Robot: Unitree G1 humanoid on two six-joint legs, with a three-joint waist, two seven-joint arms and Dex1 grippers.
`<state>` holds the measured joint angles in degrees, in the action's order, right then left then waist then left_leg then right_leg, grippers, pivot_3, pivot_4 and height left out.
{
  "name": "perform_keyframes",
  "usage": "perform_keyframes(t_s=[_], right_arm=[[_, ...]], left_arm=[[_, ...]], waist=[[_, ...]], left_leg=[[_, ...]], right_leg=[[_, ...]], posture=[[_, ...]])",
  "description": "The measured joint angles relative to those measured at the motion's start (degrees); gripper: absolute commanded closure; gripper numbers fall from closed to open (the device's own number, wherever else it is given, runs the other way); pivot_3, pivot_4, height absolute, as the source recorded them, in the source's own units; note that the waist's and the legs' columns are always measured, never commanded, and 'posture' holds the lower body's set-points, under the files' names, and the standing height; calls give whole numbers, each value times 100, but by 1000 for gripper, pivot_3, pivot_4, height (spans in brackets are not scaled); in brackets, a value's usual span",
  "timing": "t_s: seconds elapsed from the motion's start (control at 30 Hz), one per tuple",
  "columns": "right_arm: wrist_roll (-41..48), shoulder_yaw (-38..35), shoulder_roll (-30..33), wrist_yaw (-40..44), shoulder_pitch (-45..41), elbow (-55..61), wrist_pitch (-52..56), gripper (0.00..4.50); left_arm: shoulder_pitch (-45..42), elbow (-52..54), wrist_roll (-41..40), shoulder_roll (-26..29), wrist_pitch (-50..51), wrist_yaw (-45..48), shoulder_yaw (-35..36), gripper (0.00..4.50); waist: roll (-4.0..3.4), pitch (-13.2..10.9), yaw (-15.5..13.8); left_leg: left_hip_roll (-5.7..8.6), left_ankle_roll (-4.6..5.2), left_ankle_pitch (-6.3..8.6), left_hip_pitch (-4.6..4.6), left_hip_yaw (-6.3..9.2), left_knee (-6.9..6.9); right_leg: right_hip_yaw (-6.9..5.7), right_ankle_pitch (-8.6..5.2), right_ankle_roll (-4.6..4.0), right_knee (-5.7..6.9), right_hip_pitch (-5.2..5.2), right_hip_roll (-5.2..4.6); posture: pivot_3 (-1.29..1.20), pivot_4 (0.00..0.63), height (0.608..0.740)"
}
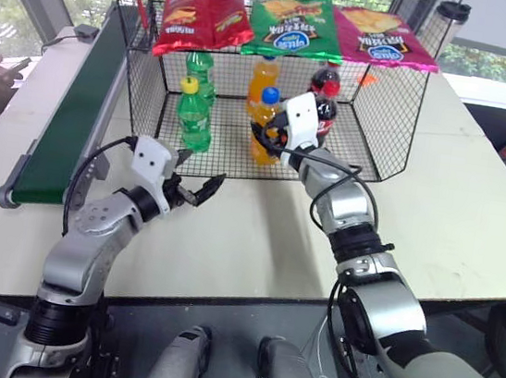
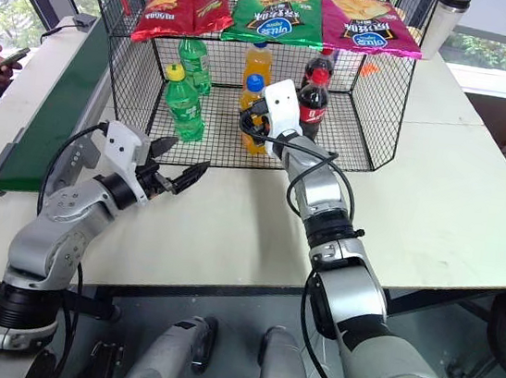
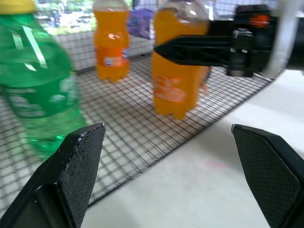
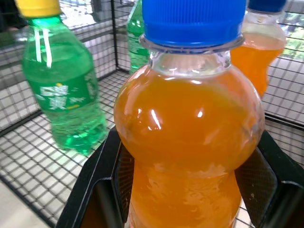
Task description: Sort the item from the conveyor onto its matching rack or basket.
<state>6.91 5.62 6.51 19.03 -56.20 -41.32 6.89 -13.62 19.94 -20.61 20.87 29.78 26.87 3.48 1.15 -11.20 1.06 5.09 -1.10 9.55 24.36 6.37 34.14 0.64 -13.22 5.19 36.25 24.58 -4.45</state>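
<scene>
Glossy clear plastic bottle point(image 4: 190, 142)

Right claw point(image 1: 262, 136) hides the middle of the orange soda bottle point(image 1: 263, 125). Rear orange bottle's point(image 1: 264, 77) base sits behind it. Conveyor's point(image 1: 76, 119) far end is in view.

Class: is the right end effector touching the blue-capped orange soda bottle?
Touching. In the right wrist view, both black fingers press against the orange soda bottle on either side, no gap showing.
</scene>
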Motion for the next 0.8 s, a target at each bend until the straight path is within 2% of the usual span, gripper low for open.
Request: perform_keyframes(t_s=[0.1, 0.17, 0.23, 0.27, 0.57, 0.8], right_arm=[[-62, -110, -1, -68, -163, -427, -225, 2204], [-106, -168, -3, -69, -247, -595, -337, 1102], [-110, -199, -15, -66, -282, -624, -444, 347], [-116, -237, -41, -62, -332, -628, -514, 132], [-160, -275, -89, 20, -390, -445, -551, 132], [-158, -347, 21, 28, -263, 582, -169, 132]], left_arm=[[14, 6, 2, -19, 4, -41, -33, 69], [15, 7, 3, -23, 4, -81, -47, 0], [15, 8, 4, -25, 4, -95, -51, 0], [15, 8, 7, -31, 4, -104, -63, 0], [57, 7, 18, -42, -1, -101, -211, 0], [72, 5, 21, -40, -18, -102, -224, 0]], waist=[[0, 0, 3], [-1, 0, 7], [-1, 0, 12], [-2, 0, 14], [-2, 1, 8], [-3, 1, 1]], left_leg=[[-1, -1, -1, -1, 0, 0], [-1, -1, -1, -1, 0, 0], [-1, -1, -1, -1, 0, 0], [-1, -1, -1, -2, 0, 0], [-1, -2, -1, -5, 0, 1], [-1, -2, -1, -6, 0, 1]], right_leg=[[0, 1, -2, 0, 0, 2], [1, 1, -3, 0, 0, 2], [2, 1, -2, 0, 0, 2], [2, 1, -2, 0, 0, 2], [4, 2, -3, 3, -2, 3], [4, 2, -3, 3, -2, 2]], posture=[[0, 150, 739], [0, 150, 739], [0, 150, 739], [0, 150, 739], [0, 150, 739], [0, 150, 739]])
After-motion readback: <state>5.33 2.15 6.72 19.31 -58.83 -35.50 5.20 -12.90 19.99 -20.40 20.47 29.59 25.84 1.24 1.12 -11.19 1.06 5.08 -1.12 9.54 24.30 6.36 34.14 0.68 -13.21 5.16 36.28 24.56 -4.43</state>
